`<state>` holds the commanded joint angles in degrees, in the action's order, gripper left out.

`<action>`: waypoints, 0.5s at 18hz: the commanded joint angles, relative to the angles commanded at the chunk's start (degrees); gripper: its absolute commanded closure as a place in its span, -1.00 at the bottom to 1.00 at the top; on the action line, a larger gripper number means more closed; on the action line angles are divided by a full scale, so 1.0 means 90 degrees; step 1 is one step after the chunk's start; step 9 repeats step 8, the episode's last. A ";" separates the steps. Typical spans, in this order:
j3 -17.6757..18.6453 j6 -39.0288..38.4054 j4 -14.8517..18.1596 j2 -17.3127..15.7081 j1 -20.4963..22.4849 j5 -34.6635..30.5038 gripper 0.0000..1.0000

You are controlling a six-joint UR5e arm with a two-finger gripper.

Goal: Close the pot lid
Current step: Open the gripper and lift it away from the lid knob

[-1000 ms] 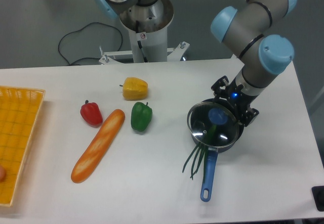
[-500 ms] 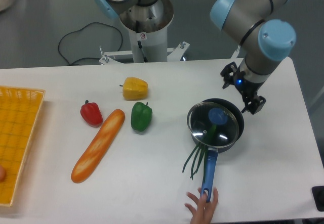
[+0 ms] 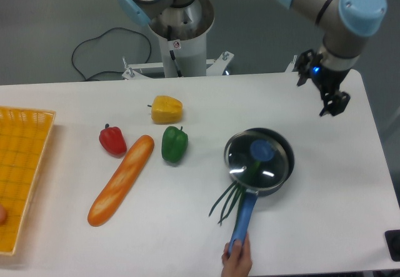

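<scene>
We see the white table spread with food props, and the arm reaching in from the far right, its gripper raised clear of everything at the far right edge; its fingers stand apart with nothing between them, which we take to mean its part with the lid is done. At the far left sits a yellow basket, seemingly a drop-off spot kept out of the way. Near the middle left lies a baguette, slanted, with a red pepper just beside its far end, a green pepper to the right of that, and a yellow pepper farther back; these look like bystanders to the job. Right of centre sits the pot, and the lid rests on it but shifted toward the near left, so a crescent of the pot's far right rim shows; green stalks spill out under the lid's near edge, which may be what keeps it from seating flush. A person's hand at the near edge grips the pot's blue handle, perhaps to steady or move it
</scene>
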<state>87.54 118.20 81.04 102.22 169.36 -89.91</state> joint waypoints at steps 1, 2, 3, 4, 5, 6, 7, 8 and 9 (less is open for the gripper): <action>0.0029 0.0147 0.0010 -0.0039 0.0078 -0.0077 -1.00; 0.0039 0.0255 0.0010 -0.0059 0.0127 -0.0146 -1.00; 0.0039 0.0323 0.0010 -0.0069 0.0157 -0.0205 -1.00; 0.0039 0.0372 0.0010 -0.0079 0.0177 -0.0292 -1.00; 0.0039 0.0392 0.0010 -0.0098 0.0177 -0.0390 -1.00; 0.0039 0.0392 0.0010 -0.0108 0.0196 -0.0468 -1.00; 0.0049 0.0392 0.0010 -0.0108 0.0216 -0.0479 -1.00; 0.0069 0.0392 0.0010 -0.0127 0.0245 -0.0488 -1.00; 0.0069 0.0392 0.0010 -0.0127 0.0245 -0.0488 -1.00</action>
